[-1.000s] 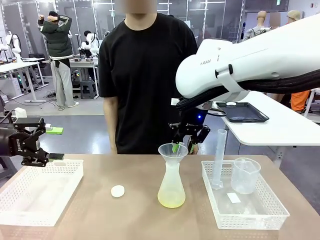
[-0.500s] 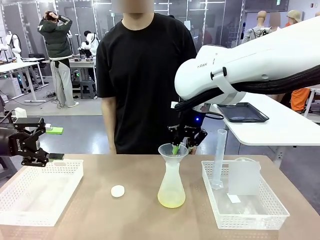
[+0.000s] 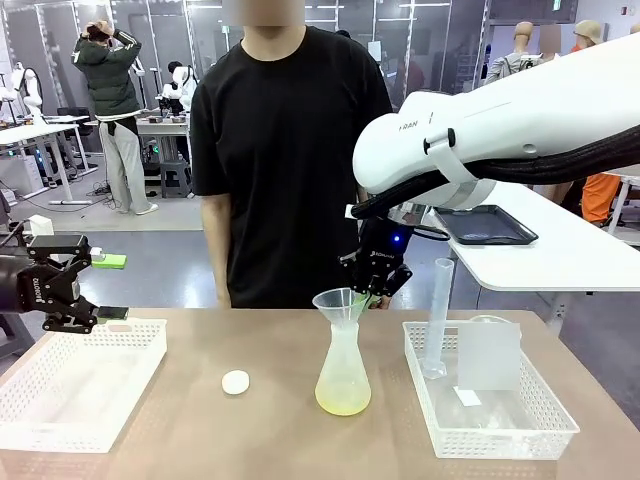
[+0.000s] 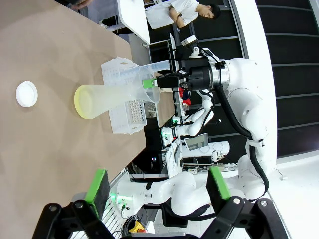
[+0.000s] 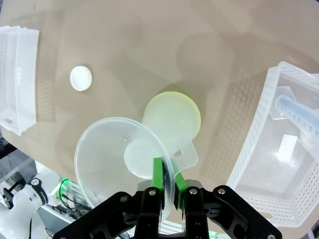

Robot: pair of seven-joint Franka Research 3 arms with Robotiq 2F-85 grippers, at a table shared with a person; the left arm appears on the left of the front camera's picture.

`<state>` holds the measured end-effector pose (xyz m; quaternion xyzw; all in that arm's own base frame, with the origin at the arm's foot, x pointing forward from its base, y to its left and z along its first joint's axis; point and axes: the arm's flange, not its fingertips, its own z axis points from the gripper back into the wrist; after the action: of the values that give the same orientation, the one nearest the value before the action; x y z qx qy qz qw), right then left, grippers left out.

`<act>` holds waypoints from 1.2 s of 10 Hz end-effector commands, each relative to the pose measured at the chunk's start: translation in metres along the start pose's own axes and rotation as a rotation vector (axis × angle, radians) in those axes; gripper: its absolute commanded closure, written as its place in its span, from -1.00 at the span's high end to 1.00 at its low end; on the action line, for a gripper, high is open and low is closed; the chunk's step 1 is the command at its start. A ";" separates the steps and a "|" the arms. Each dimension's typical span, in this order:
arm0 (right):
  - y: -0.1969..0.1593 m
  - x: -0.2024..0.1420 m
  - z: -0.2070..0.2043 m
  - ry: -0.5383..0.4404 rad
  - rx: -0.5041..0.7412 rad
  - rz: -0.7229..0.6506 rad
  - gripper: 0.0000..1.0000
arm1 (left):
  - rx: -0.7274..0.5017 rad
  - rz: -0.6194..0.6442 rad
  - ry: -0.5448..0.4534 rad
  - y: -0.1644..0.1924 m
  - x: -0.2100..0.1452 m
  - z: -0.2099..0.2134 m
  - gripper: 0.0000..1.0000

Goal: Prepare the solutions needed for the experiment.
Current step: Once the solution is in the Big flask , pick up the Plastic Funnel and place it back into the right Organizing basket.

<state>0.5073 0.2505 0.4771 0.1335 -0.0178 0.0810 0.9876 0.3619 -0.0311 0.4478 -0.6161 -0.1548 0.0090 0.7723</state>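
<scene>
- One pale yellow solution point(image 3: 342, 400) is already made up. It lies as a shallow layer tinting the base of the conical flask point(image 3: 343, 365), which stands mid-surface point(image 3: 250, 440) in front of the person.
- Right claw point(image 3: 372, 290) is clamped tight on the rim of the clear funnel point(image 3: 343, 303) seated in the flask's neck. The funnel leans to one side. I cannot tell whether it is being lifted out or settled in.
- From the right wrist, the green pads point(image 5: 157, 172) pinch the funnel wall, with the yellow disc of liquid point(image 5: 172, 117) just beyond.
- Left claw point(image 3: 113, 287) hangs empty with its jaws spread wide over the edge of the left white basket point(image 3: 100, 325), well apart from the flask.
- Right-hand basket point(image 3: 500, 440) holds an upright measuring cylinder point(image 3: 440, 315) with no liquid that I can make out. A small white cap point(image 3: 235, 382) lies on the surface left of the flask, not touching it.
- Judging progress, the filling looks largely done. What seems left is clearing the funnel away and perhaps capping the flask. Whether more solution is needed cannot be told.
</scene>
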 end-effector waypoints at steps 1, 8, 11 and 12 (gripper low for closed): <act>-0.004 0.002 -0.004 0.019 0.010 -0.014 -1.00 | -0.031 0.004 -0.014 -0.003 0.000 -0.003 1.00; -0.012 -0.008 0.002 0.010 0.033 -0.033 -1.00 | -0.031 0.004 -0.014 -0.003 0.000 -0.003 1.00; -0.011 -0.013 0.012 -0.015 0.058 -0.015 -1.00 | -0.031 0.004 -0.014 -0.003 0.000 -0.003 1.00; -0.012 -0.016 0.016 -0.027 0.070 -0.009 -1.00 | -0.031 0.004 -0.014 -0.003 0.000 -0.003 1.00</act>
<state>0.5015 0.2425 0.4875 0.1539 -0.0203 0.0674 0.9856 0.3619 -0.0311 0.4478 -0.6161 -0.1548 0.0090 0.7723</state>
